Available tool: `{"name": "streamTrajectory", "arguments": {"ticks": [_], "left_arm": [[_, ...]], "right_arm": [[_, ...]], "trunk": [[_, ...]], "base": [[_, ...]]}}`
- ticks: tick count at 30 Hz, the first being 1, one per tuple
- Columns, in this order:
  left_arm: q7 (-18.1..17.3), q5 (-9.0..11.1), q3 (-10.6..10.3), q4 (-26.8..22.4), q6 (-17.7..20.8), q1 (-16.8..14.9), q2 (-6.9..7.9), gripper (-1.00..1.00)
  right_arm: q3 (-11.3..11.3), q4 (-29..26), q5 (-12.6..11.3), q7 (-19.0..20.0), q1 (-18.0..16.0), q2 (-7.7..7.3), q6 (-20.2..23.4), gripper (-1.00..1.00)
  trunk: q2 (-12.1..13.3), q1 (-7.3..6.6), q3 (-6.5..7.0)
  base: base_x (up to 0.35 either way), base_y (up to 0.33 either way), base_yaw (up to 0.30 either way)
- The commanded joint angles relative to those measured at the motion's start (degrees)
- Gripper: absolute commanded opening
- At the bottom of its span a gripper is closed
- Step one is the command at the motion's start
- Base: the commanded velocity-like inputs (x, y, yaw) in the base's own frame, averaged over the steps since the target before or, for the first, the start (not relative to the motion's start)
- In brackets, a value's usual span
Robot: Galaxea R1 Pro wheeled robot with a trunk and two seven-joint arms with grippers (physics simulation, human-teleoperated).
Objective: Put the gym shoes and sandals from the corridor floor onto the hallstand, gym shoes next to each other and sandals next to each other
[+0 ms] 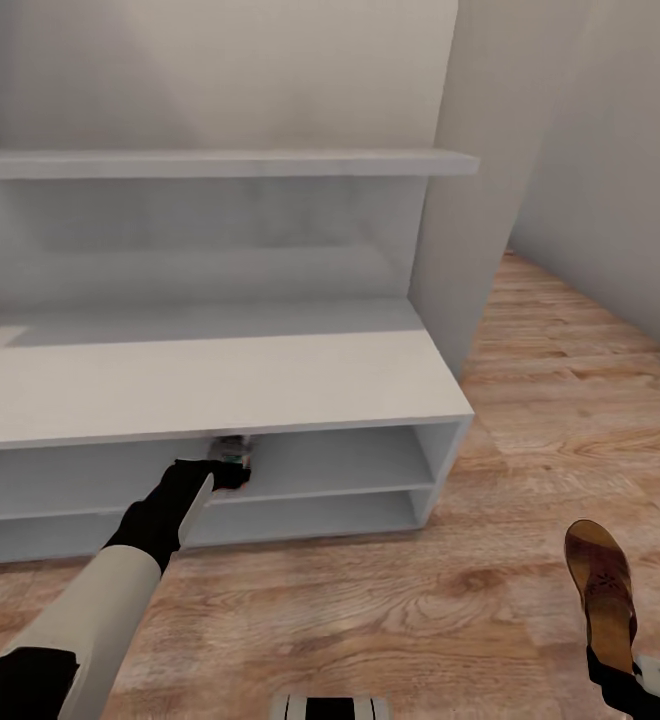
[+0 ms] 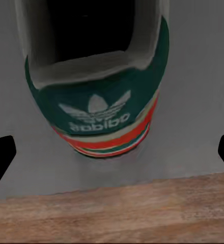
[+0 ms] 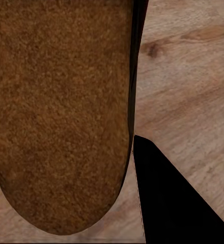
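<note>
Sandal (image 1: 600, 590) toe away (lengthwise), gripped by right hand (image 1: 625, 680); left hand (image 2: 112, 157) open behind sneaker (image 2: 99, 96) heel.

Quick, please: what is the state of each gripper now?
Left gripper: open, jaws apart behind the gym shoe on the hallstand.
Right gripper: shut on a sandal.

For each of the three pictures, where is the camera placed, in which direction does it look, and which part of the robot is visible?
Head view: on the head, facing forward and down at the hallstand and corridor floor; both arms show.
Left wrist view: looks along the fingertips at a gym shoe.
Right wrist view: looks at a sandal, with one dark finger beside it.
Shared: the head view also shows that sandal.
</note>
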Motion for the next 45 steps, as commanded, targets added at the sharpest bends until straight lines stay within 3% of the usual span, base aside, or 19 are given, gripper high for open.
{"name": "streamTrajectory", "arguments": {"ticks": [1,15,18,23,27,29,32,33,34,35,36,37,40,41,45], "left_arm": [[0.2,0.1,-0.3,-0.1,0.2,0.0,0.07,1.0],[-0.1,0.5,0.0,-0.1,-0.7,0.1,0.61,1.0],[-0.7,2.0,0.9,0.0,-4.2,1.0,0.78,1.0],[-2.9,6.2,3.1,0.0,-14.8,11.6,2.14,1.0],[-5.5,6.9,3.6,0.0,-23.7,18.4,3.76,1.0],[-6.9,7.1,3.7,0.0,-30.9,24.0,4.96,1.0],[-11.1,7.6,4.1,0.0,-39.0,31.3,7.13,1.0],[-13.9,7.7,4.3,0.1,-40.8,33.2,7.93,1.0],[-19.7,8.2,4.7,0.6,-43.3,36.0,9.48,1.0],[-21.5,8.5,4.9,0.9,-44.0,36.7,9.95,1.0],[-26.4,9.3,6.1,2.0,-46.4,38.5,11.19,1.0],[-27.9,9.6,6.7,2.5,-47.2,39.0,11.55,1.0],[-33.3,10.7,9.6,4.9,-49.8,40.8,12.54,1.0],[-37.7,11.2,13.1,6.7,-51.1,41.9,13.03,1.0],[-41.9,11.0,18.7,7.9,-51.8,42.8,13.47,1.0]], "right_arm": [[-0.3,0.0,0.3,0.3,-0.1,0.04,-0.2,-1.0],[-0.3,0.0,0.3,0.3,-0.1,0.04,-0.2,-1.0],[-0.2,0.0,0.3,0.3,-0.1,0.04,-0.2,-1.0],[-0.1,0.2,0.3,0.3,-0.1,0.1,-0.2,-1.0],[-0.1,0.5,0.4,0.3,-0.1,0.12,-0.2,-1.0],[0.0,0.6,0.4,0.3,-0.1,0.22,-0.2,-1.0],[0.0,1.2,0.4,0.6,-0.1,0.29,-0.3,-1.0],[0.0,1.6,0.4,0.6,-0.1,0.29,-0.3,-1.0],[0.0,2.0,0.4,0.7,-0.1,0.3,-0.4,-1.0],[0.0,2.1,0.4,0.7,-0.1,0.3,-0.4,-1.0],[0.0,2.3,0.4,0.7,-0.1,0.32,-0.4,-1.0],[0.0,2.3,0.3,0.7,-0.1,0.33,-0.5,-1.0],[0.0,2.4,0.3,0.8,-0.1,0.37,-0.5,-1.0],[0.0,2.4,0.3,0.8,-0.1,0.38,-0.5,-1.0],[0.0,2.2,0.2,0.6,-0.1,0.39,-0.5,-1.0]], "trunk": [[0.0,-0.04,-0.04],[0.0,-0.04,-0.04],[0.0,-0.04,-0.04],[0.0,-0.04,-0.04],[0.0,-0.04,-0.04],[0.0,-0.04,-0.04],[0.0,-0.04,-0.04],[0.0,-0.04,-0.04],[0.0,-0.04,-0.04],[0.0,-0.04,-0.04],[0.0,-0.04,-0.04],[0.0,-0.04,-0.04],[0.0,-0.04,-0.04],[0.0,-0.04,-0.04],[0.0,-0.04,-0.04]], "base": [[-0.306,0.0,0.0],[-0.334,0.037,0.0],[-0.337,0.106,0.0],[-0.193,0.042,0.0],[-0.034,0.006,0.0],[-0.008,0.001,0.0],[-0.002,0.0,0.0],[0.0,0.0,0.0],[0.0,0.0,0.0],[0.0,0.0,0.0],[0.0,0.0,0.0],[0.0,0.0,0.0],[0.0,0.0,0.0],[0.0,0.0,0.0],[0.0,0.0,0.0]]}}
